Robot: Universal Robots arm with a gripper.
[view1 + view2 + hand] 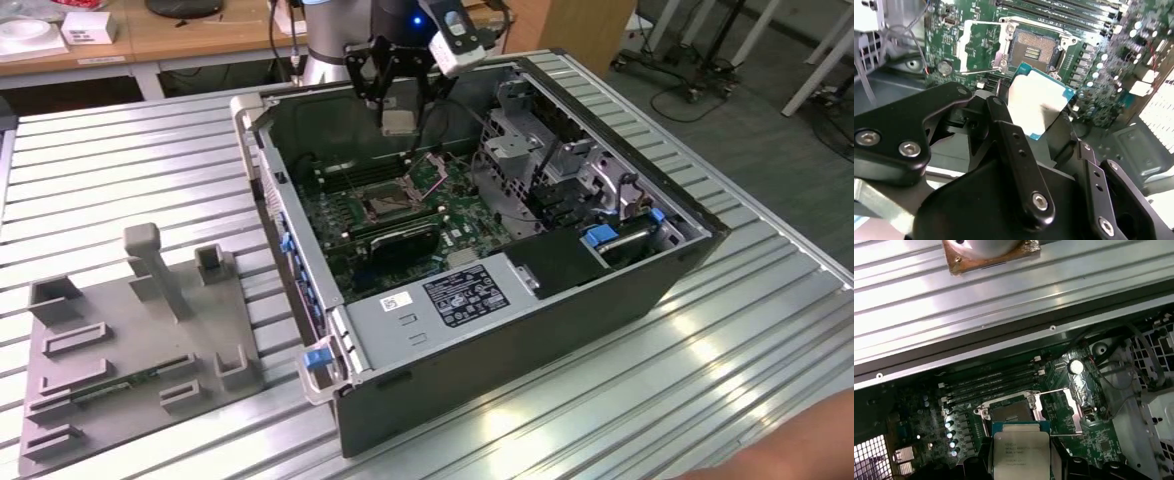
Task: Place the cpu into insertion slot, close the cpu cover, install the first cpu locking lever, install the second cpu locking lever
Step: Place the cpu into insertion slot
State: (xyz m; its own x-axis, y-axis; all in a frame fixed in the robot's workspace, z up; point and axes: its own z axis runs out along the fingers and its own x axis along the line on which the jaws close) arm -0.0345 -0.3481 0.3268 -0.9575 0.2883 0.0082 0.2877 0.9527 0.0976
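You have the cpu (1036,102) clamped flat between the gripper's (1039,125) black fingers (1010,137). In the exterior view the gripper (398,108) hangs over the open case (534,330). The slot (1011,412) lies uncovered just below the gripper, its dark centre bare and the chip apart from it. The cover (1074,412) is flipped open beside the slot, on the green board (1104,75).

Bare metal, matt black and green board in an open computer case (601,310) of dark, dull sheet metal.
The cpu (1036,102) has a pale brushed-metal lid with a teal-green edge. The gripper (399,100) is matt black with bright metal screws. The insertion slot (1035,50) is dark inside a silvery rim, and the cpu cover (976,47) is thin shiny metal. The surface (120,150) is ribbed, glossy silver metal, and the fixture (134,340) is dull grey plastic.
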